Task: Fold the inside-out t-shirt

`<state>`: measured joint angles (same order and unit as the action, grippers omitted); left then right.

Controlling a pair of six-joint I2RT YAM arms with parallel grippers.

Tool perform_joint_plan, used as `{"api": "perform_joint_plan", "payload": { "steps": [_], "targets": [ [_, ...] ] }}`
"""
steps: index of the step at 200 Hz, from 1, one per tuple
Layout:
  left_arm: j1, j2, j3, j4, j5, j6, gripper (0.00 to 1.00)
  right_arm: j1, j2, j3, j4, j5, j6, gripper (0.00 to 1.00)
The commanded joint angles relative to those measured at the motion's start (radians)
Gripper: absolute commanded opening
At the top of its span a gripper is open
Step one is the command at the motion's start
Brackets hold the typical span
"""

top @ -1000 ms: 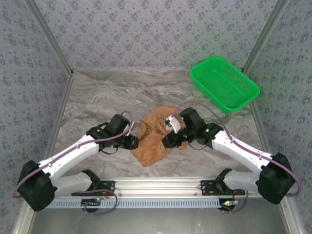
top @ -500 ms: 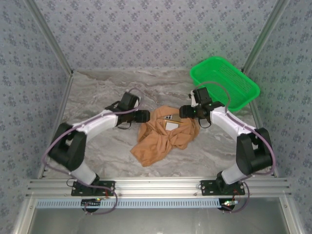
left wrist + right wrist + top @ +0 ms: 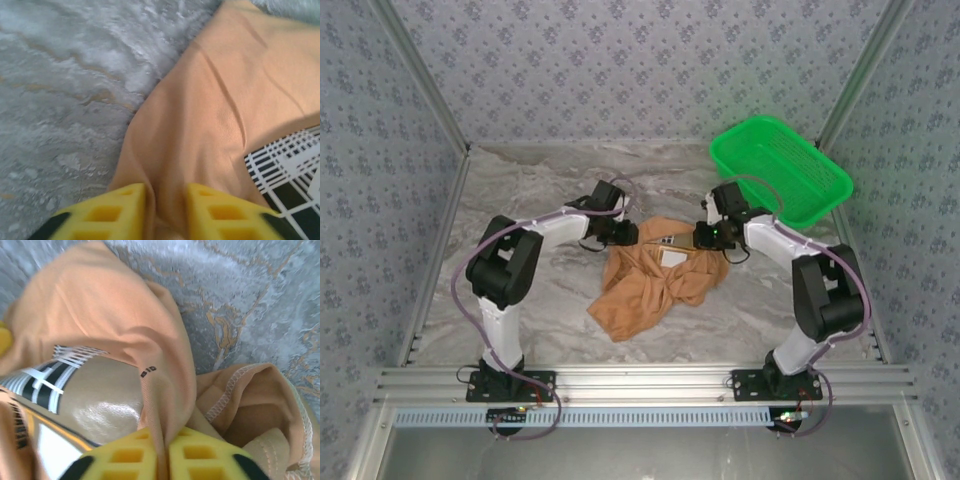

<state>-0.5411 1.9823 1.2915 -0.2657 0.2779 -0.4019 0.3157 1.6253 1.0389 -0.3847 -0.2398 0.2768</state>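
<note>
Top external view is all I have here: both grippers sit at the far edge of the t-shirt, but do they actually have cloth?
Observer: In the left wrist view, the left gripper has a ridge of the t-shirt between its yellow fingers, which are still closing.
Operator: And the right one?
Observer: In the right wrist view, the right gripper is shut on a thin fold of the cloth, its fingers nearly touching.
Operator: Any seams showing there?
Observer: Yes, a stitched hem lies exposed just to the right of that grip.

Right end effector clamped tight, left still closing
</note>
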Motion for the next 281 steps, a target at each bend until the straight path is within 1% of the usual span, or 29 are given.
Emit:
{"api": "perform_joint_plan", "payload": {
  "steps": [1, 11, 22, 34, 68, 84, 105, 124, 136, 149, 156, 167, 175, 180, 191, 200, 208, 214, 224, 232, 241, 252, 267, 281],
  "targets": [
    [0.023, 0.016, 0.028, -0.009, 0.064, 0.023, 0.11, -0.019, -0.049, 0.058, 0.009, 0.017, -0.034, 0.03],
    [0.037, 0.004, 0.025, 0.003, 0.079, 0.023, 0.00, -0.028, -0.054, 0.073, 0.009, 0.020, -0.039, 0.00],
    [0.053, -0.020, 0.033, 0.006, 0.095, 0.030, 0.00, -0.034, -0.061, 0.096, 0.008, 0.023, -0.043, 0.00],
    [0.080, -0.078, 0.040, 0.009, 0.082, 0.034, 0.00, -0.039, -0.074, 0.135, 0.001, 0.032, -0.058, 0.00],
    [0.151, -0.321, 0.053, 0.047, -0.029, 0.028, 0.00, -0.040, -0.147, 0.305, -0.045, 0.137, -0.146, 0.00],
    [0.176, -0.431, 0.055, 0.073, -0.069, 0.019, 0.00, -0.040, -0.191, 0.362, -0.029, 0.174, -0.202, 0.00],
    [0.187, -0.567, 0.046, 0.103, -0.118, 0.013, 0.00, -0.023, -0.261, 0.394, -0.015, 0.172, -0.262, 0.00],
    [0.187, -0.694, 0.000, 0.115, -0.118, 0.023, 0.00, 0.009, -0.361, 0.343, -0.007, 0.197, -0.308, 0.00],
    [0.184, -0.788, -0.072, 0.139, -0.072, 0.016, 0.00, 0.035, -0.448, 0.271, -0.009, 0.220, -0.307, 0.00],
    [0.169, -0.894, -0.170, 0.143, -0.044, 0.010, 0.00, 0.067, -0.552, 0.166, -0.027, 0.234, -0.269, 0.00],
    [0.152, -0.946, -0.232, 0.147, -0.033, 0.011, 0.00, 0.085, -0.608, 0.074, -0.035, 0.229, -0.244, 0.00],
    [0.119, -0.983, -0.335, 0.150, -0.012, 0.001, 0.00, 0.111, -0.677, -0.038, -0.061, 0.219, -0.172, 0.01],
    [0.093, -0.970, -0.385, 0.134, -0.016, -0.001, 0.00, 0.123, -0.714, -0.118, -0.079, 0.212, -0.097, 0.04],
    [0.080, -0.948, -0.406, 0.122, -0.029, -0.009, 0.00, 0.127, -0.730, -0.169, -0.088, 0.209, -0.036, 0.08],
    [0.062, -0.873, -0.436, 0.117, -0.007, -0.030, 0.10, 0.134, -0.752, -0.278, -0.102, 0.185, 0.096, 0.19],
    [0.052, -0.804, -0.439, 0.137, 0.023, -0.053, 0.17, 0.149, -0.763, -0.362, -0.113, 0.181, 0.200, 0.26],
    [0.033, -0.745, -0.430, 0.161, 0.036, -0.072, 0.25, 0.184, -0.778, -0.419, -0.126, 0.202, 0.263, 0.32],
    [0.012, -0.704, -0.418, 0.186, 0.043, -0.069, 0.29, 0.209, -0.790, -0.438, -0.151, 0.242, 0.293, 0.37],
    [-0.024, -0.631, -0.384, 0.211, 0.031, -0.049, 0.37, 0.234, -0.812, -0.435, -0.184, 0.306, 0.293, 0.47],
    [-0.049, -0.575, -0.342, 0.224, 0.023, -0.031, 0.46, 0.237, -0.825, -0.411, -0.210, 0.340, 0.281, 0.52],
    [-0.069, -0.493, -0.286, 0.234, 0.015, -0.009, 0.52, 0.226, -0.826, -0.381, -0.208, 0.381, 0.232, 0.57],
    [-0.077, -0.392, -0.203, 0.242, 0.020, 0.003, 0.57, 0.186, -0.797, -0.359, -0.168, 0.416, 0.202, 0.60],
    [-0.088, -0.244, -0.086, 0.258, 0.039, 0.019, 0.60, 0.088, -0.701, -0.320, -0.152, 0.406, 0.200, 0.63],
    [-0.114, -0.101, 0.077, 0.185, 0.041, 0.085, 0.62, 0.001, -0.615, -0.288, -0.149, 0.403, 0.191, 0.67]
  ]
}}
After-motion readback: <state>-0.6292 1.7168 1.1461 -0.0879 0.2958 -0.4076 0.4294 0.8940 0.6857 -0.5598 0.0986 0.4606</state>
